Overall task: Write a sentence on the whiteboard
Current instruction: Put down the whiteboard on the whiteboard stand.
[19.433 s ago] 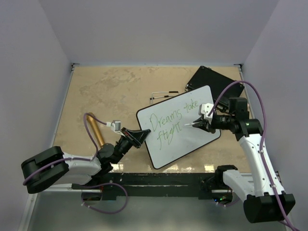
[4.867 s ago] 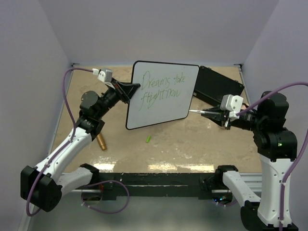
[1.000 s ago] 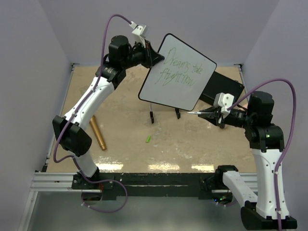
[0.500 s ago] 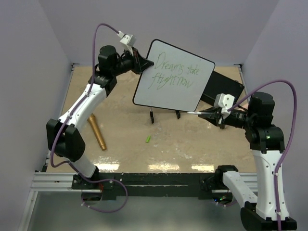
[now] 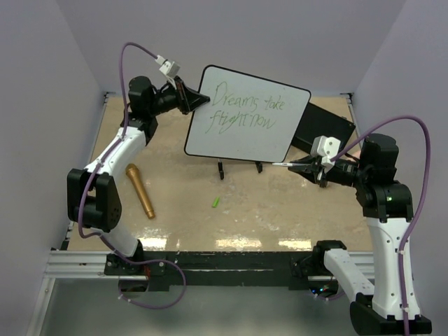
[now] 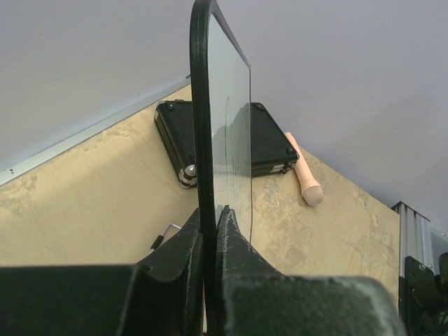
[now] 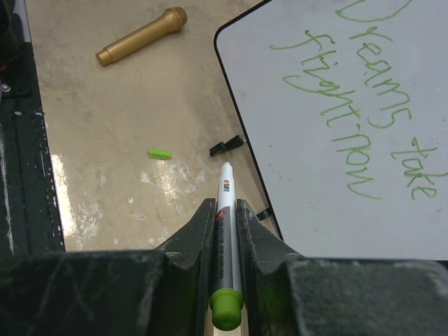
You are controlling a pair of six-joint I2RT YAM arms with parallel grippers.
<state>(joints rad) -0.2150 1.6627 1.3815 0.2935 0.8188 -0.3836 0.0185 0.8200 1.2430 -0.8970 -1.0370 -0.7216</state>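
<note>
The whiteboard (image 5: 246, 117) is upright over the back of the table, with "Dreams take flight now" on it in green. My left gripper (image 5: 198, 100) is shut on its left edge. In the left wrist view the whiteboard (image 6: 200, 126) shows edge-on, clamped between the jaws of the left gripper (image 6: 210, 218). Its lower edge hangs just over two small black feet (image 5: 220, 170). My right gripper (image 5: 308, 168) is shut on a white marker (image 7: 225, 203), right of the board. The marker's tip points at the whiteboard's (image 7: 350, 105) lower corner without touching it.
A gold microphone (image 5: 140, 190) lies at the left, and a green marker cap (image 5: 216, 202) lies mid-table. A flat black case (image 5: 323, 129) sits behind the whiteboard at the back right. A peach-coloured handle (image 6: 304, 178) rests beside the flat black case (image 6: 269, 143).
The left arm has swung the whiteboard down and to the left, from high and tilted to level just over the feet. The right arm and marker have risen.
</note>
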